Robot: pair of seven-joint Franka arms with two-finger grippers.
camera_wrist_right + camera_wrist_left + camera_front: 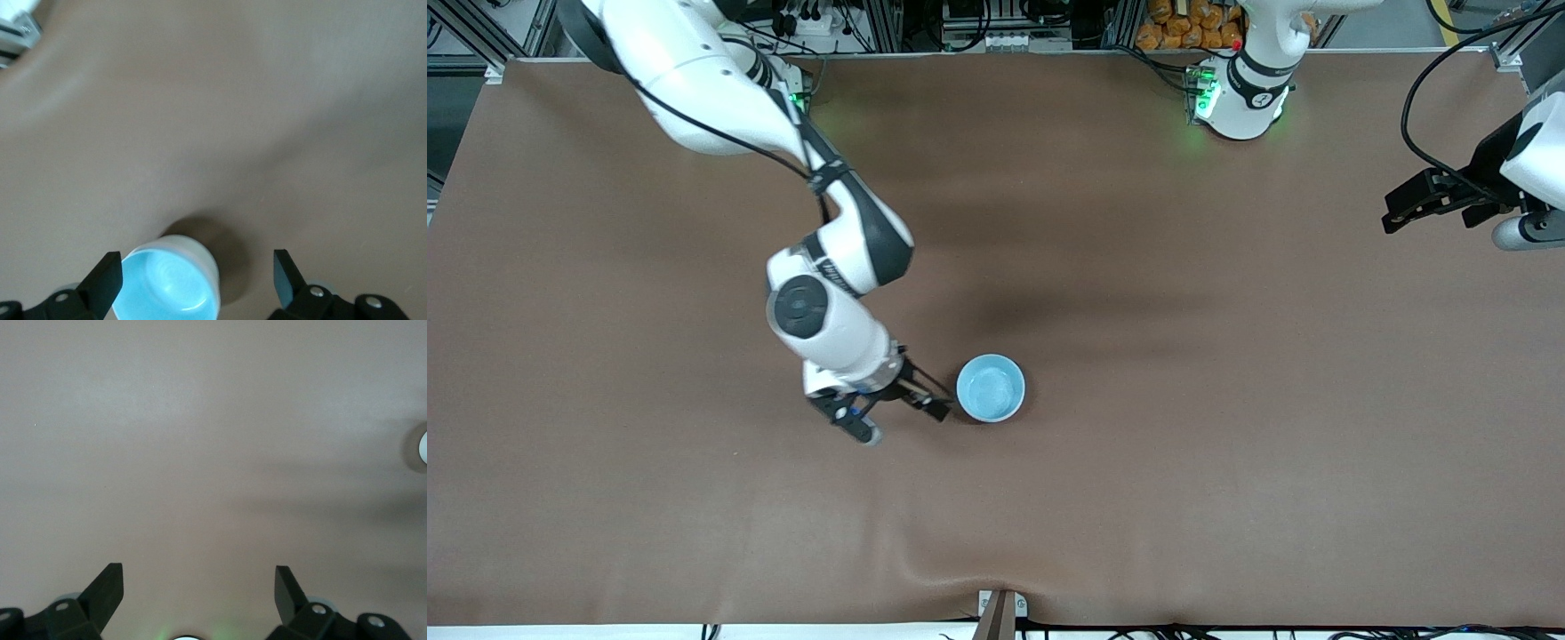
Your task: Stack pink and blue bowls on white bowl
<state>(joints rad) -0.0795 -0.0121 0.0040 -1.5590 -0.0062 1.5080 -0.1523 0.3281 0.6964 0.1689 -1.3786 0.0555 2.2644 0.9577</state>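
A light blue bowl [991, 388] sits upright on the brown table, near the middle. In the right wrist view the blue bowl [167, 287] shows a pale whitish outer wall below its rim; I cannot tell whether that is a white bowl beneath it. No pink bowl shows in any view. My right gripper [905, 424] is open and empty, just beside the bowl toward the right arm's end of the table, not touching it; in its wrist view [197, 263] the bowl lies partly between the fingers. My left gripper [1392, 209] is open and empty [199, 577], waiting at the left arm's end.
The brown table cover [1227, 444] has a slight ridge at its edge nearest the front camera. A clamp [1000, 613] sits at the middle of that edge. A small white round thing [423, 447] shows at the edge of the left wrist view.
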